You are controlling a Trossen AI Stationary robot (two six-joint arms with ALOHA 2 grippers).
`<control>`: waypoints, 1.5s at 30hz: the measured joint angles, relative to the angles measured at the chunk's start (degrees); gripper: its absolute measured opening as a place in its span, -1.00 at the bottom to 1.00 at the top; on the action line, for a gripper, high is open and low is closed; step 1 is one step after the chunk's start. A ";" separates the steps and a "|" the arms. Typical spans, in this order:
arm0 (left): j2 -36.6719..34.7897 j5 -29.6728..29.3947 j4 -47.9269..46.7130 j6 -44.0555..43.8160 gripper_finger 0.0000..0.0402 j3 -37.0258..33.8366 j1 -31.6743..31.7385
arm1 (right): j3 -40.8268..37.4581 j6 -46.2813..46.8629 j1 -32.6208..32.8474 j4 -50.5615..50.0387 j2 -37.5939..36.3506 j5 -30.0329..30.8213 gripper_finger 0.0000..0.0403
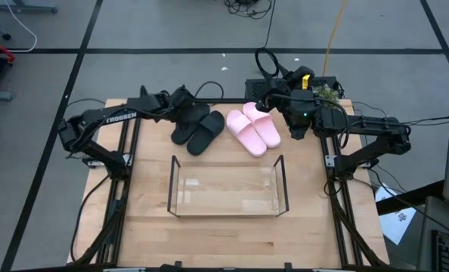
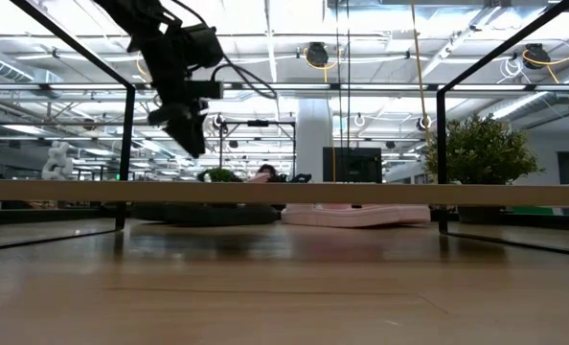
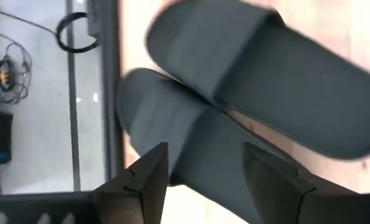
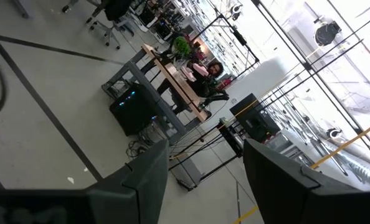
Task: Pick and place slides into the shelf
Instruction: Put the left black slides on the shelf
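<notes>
White "TROSSEN" on left arm (image 1: 107, 119).

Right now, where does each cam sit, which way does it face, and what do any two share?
High: overhead, straight down on the shelf, black slides, pink slides; both arms show.
Low: table height, level toward the room; left arm hangs in at upper left.
Left wrist: above the black slides; left end effector open over one.
Right wrist: faces the room; right end effector open.
Shared: high and low both show the pink slides.
</notes>
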 joint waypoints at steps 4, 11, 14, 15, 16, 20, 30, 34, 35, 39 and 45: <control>0.00 -0.33 2.65 2.22 -0.01 -3.76 -0.06 | 0.00 0.04 0.00 0.00 0.00 -0.02 -0.03; 0.00 -4.29 12.40 4.20 -0.01 -8.26 -0.52 | 0.00 0.03 0.00 0.00 0.00 -0.02 -0.03; 0.00 -4.10 13.99 7.42 -0.01 -9.32 -0.52 | 0.00 0.82 0.00 0.00 0.00 -0.02 -0.03; 0.00 -4.10 14.99 8.03 -0.01 -9.78 -0.52 | 0.00 1.40 0.00 0.00 0.00 -0.02 -0.03; 0.00 -4.11 15.80 8.44 -0.01 -10.19 -0.52 | 0.00 1.81 0.02 0.00 0.00 -0.02 -0.03; 0.00 -4.10 18.27 9.79 -0.01 -11.46 -0.52 | 0.00 2.13 0.02 0.00 0.00 -0.02 -0.03; 3.68 -4.42 22.41 14.69 -0.01 -12.38 -0.09 | 0.00 3.57 0.02 0.00 0.00 -0.04 -0.03; 5.44 -6.56 26.47 15.09 -0.02 -12.38 -0.17 | 0.00 3.58 0.01 0.00 0.00 -0.03 -0.03; 5.77 -7.08 27.02 15.11 -0.02 -12.38 -0.14 | 0.00 3.58 0.02 0.00 0.00 -0.02 -0.03; 5.79 -7.46 27.63 15.09 -0.15 -12.38 -0.13 | 0.00 3.61 0.02 0.00 0.00 -0.04 -0.03; 5.79 -4.89 26.41 14.84 -0.69 -12.38 1.05 | 0.00 3.63 0.00 0.00 0.00 -0.04 -0.03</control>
